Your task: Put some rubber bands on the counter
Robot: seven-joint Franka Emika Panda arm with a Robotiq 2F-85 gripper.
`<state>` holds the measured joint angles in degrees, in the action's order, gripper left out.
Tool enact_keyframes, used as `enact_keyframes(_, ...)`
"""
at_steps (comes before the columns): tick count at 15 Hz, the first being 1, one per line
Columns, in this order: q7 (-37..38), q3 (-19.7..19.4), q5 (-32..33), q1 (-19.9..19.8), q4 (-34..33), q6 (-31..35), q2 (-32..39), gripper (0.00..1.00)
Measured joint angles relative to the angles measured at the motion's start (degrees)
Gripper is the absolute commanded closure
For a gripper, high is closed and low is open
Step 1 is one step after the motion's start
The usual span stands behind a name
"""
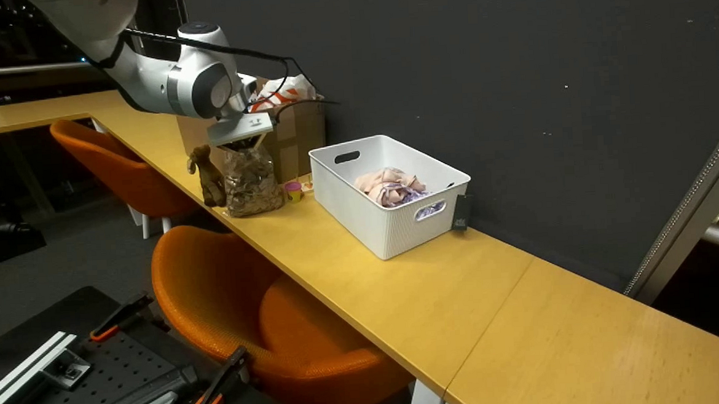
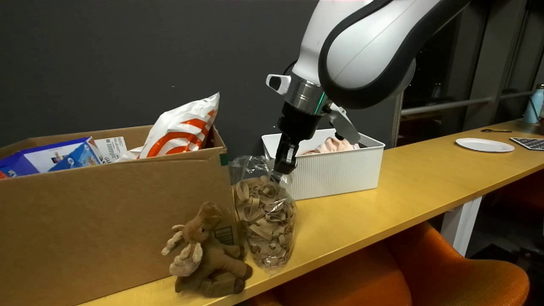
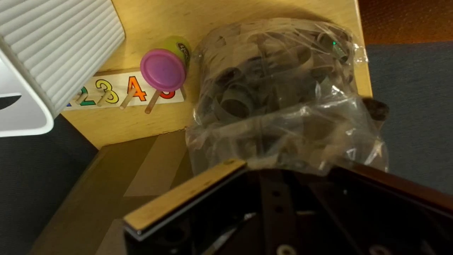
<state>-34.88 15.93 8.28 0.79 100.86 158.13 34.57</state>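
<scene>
Jaws at the mouth of the bag [image 2: 251, 166], tips obscured; unable to say whether clenched or released. Bands [image 2: 265, 225] seen only inside that bag, upright on the table [image 1: 426, 291]. Appears unfinished: none visible outside; must extract and place some.

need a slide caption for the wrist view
Claw at the top of a clear bag of rubber bands, a purple-lidded tub beside it on the counter.
</scene>
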Motion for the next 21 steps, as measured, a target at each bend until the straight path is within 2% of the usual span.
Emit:
enact_keyframes(7,-0.82,1.66,-0.01,-0.46,-0.51,1.5,0.39,0.24)
enact_keyframes(11,-1.41,2.06,-0.4,-1.0,-0.89,1.83,1.57,0.15)
enact_keyframes(13,-2.27,2.41,-0.8,-1.65,-1.53,2.65,2.94,0.2)
enact_keyframes(17,-4.1,3.89,-0.95,-3.49,-3.7,3.71,6.06,0.24)
enact_keyframes(18,-4.49,4.35,-0.96,-3.95,-4.3,3.76,6.79,0.44)
enact_keyframes(19,-4.94,4.78,-0.96,-4.36,-4.92,3.77,7.43,0.47)
enact_keyframes(21,-5.73,5.62,-0.98,-4.99,-5.85,3.77,8.39,0.65)
